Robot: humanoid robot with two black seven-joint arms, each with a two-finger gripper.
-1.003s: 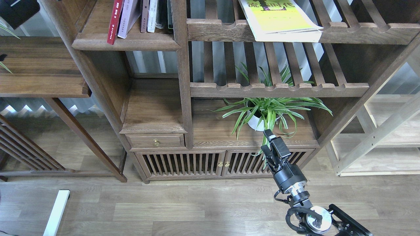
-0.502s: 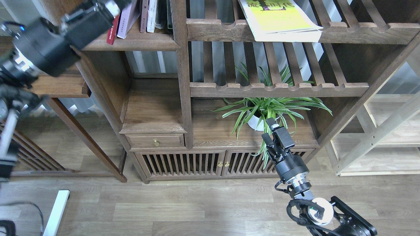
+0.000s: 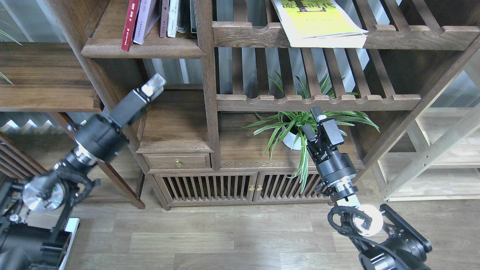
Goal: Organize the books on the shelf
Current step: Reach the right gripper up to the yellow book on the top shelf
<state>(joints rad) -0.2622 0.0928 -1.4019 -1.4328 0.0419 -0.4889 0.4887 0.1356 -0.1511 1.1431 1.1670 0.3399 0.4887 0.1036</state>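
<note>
The yellow-green book [image 3: 318, 22] lies flat on the upper slatted shelf, its corner hanging over the front rail. The red book [image 3: 129, 24] and a pale, near-white paperback [image 3: 145, 18] lean together on the solid dark-brown shelf [image 3: 142, 50] at top left. My left gripper [image 3: 153, 84] points up and right, below that shelf's lip, touching nothing. My right gripper [image 3: 315, 116] is raised in front of the potted plant, empty. The fingers of the left one are too blurred or end-on to separate.
Thin brown [image 3: 165, 18], white [image 3: 173, 17] and dark-spined [image 3: 183, 15] books stand right of the leaning pair. A spider plant in a white pot [image 3: 292, 140] sits on the cabinet top under the lower slatted shelf [image 3: 318, 102]. An upright post [image 3: 208, 82] divides the compartments.
My left arm has swung down from the top left corner and now reaches up under the solid shelf. My right gripper has risen toward the plant.
</note>
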